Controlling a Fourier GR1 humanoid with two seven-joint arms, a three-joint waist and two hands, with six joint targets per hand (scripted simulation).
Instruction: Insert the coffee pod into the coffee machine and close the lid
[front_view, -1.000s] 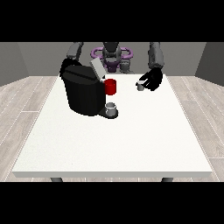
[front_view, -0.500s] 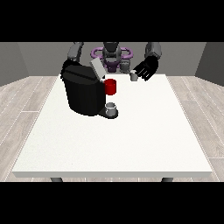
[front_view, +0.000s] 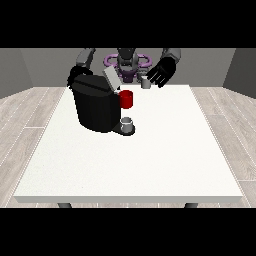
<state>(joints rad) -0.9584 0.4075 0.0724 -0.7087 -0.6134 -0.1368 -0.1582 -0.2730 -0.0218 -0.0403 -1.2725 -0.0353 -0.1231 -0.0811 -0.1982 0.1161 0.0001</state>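
I have the coffee pod (front_view: 145, 83) pinched in the robot hand at the view's right (front_view: 161, 73), raised above the worktop (front_view: 150, 160) right of the coffee machine (front_view: 96, 106). Next I'd carry it over the raised lid (front_view: 111, 79) opening. I can't tell the other robot hand's (front_view: 75, 75) fingers.

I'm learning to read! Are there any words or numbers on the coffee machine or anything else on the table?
None: no words, numbers or signs can be read anywhere.
The black coffee machine, its red part and the small grey cup show no lettering, and the white table is plain.
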